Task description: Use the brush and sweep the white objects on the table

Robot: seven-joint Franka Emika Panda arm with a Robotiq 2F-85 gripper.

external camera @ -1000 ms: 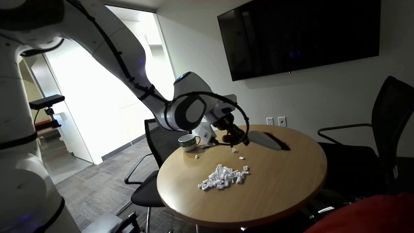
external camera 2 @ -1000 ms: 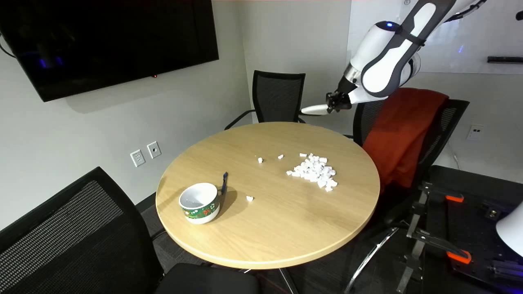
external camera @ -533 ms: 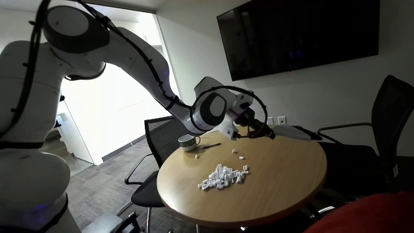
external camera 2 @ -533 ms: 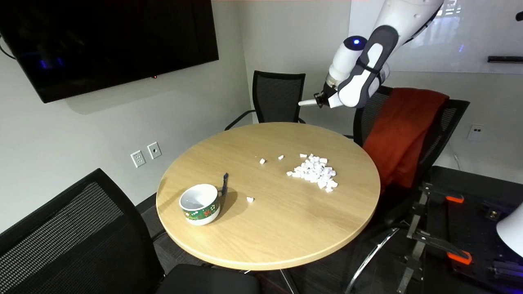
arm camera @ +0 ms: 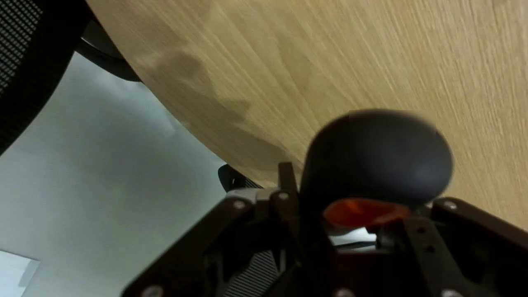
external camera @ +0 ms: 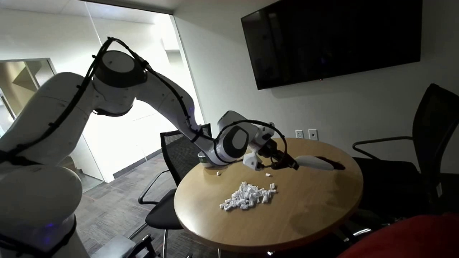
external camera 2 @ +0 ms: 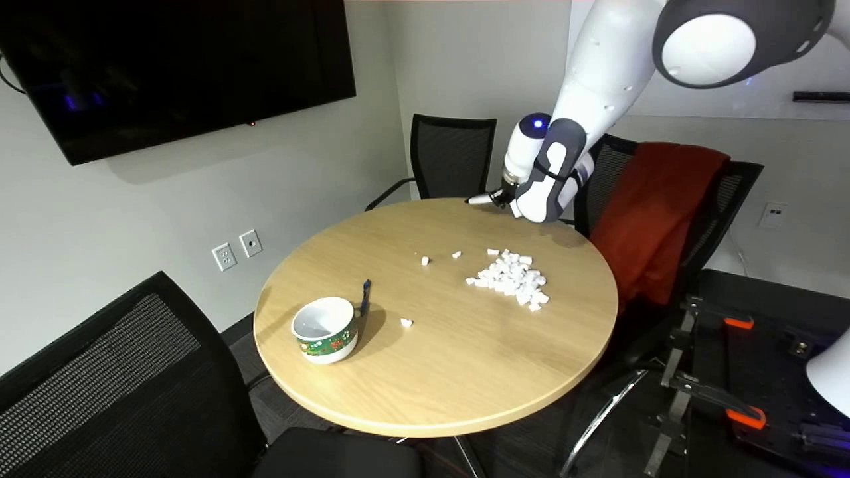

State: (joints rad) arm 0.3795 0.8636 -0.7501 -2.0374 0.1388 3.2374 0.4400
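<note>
Our claw grips the brush. We should set its bristles flat on the desk before sweeping the white pieces.

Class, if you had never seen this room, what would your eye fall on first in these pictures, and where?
Probably the big white robot arm stretched over the round table, its gripper holding the brush. Next, the heap of small white objects on the table, with a few strays lying apart. Beyond, a large black screen hangs on the wall, and in an exterior view a red cloth drapes a chair.
</note>
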